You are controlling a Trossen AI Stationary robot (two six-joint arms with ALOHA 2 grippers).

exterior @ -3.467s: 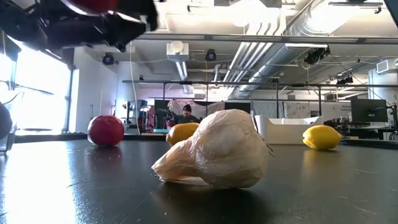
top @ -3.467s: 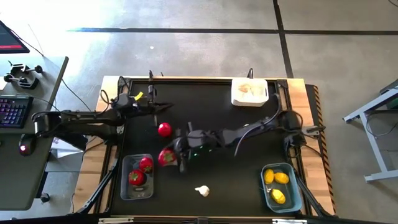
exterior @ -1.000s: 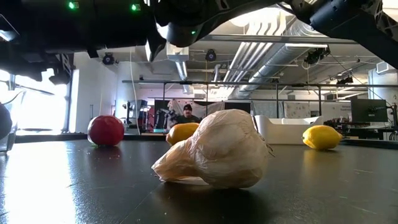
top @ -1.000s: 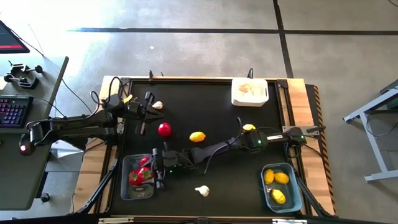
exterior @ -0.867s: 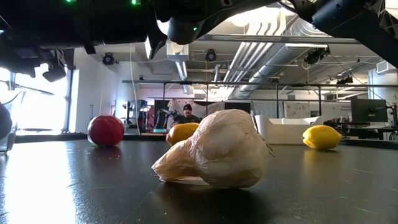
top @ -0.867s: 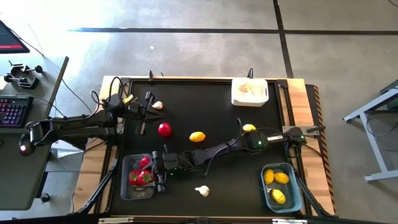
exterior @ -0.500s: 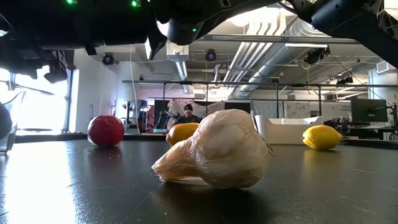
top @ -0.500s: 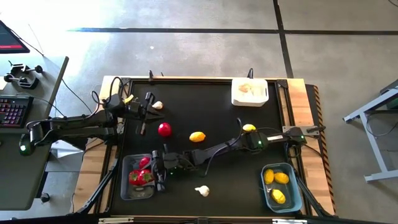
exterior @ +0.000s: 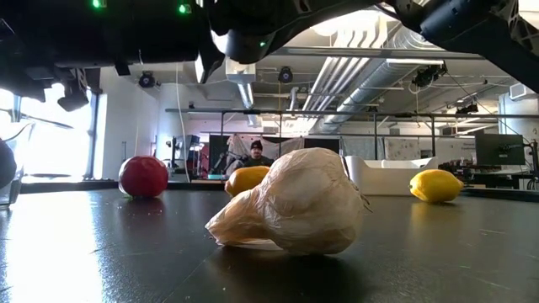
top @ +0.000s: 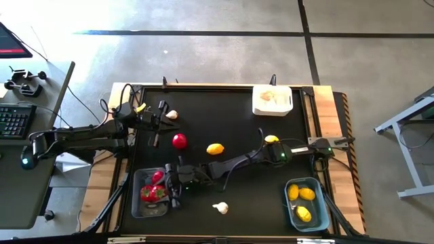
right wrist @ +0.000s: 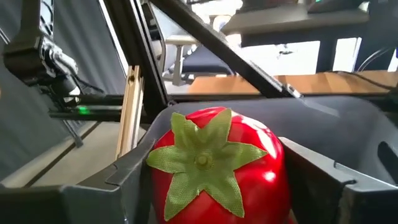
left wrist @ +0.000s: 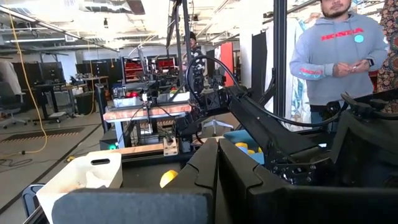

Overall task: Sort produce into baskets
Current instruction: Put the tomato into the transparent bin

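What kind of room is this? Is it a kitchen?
Not a kitchen; it looks like a robot lab or workshop. There are bare ceiling pipes, workbenches crowded with equipment, and a keyboard on a desk beside the table.

Glossy plastic tomato (right wrist: 217,171) with cloth-like leaf, papery white garlic (exterior: 290,204), matt black tabletop (top: 230,118)

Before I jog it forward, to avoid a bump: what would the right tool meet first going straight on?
Probably the red tomato between the right tool's fingers, lying in the blue-grey tub; beyond it, the tub's wall. Depth is unclear.
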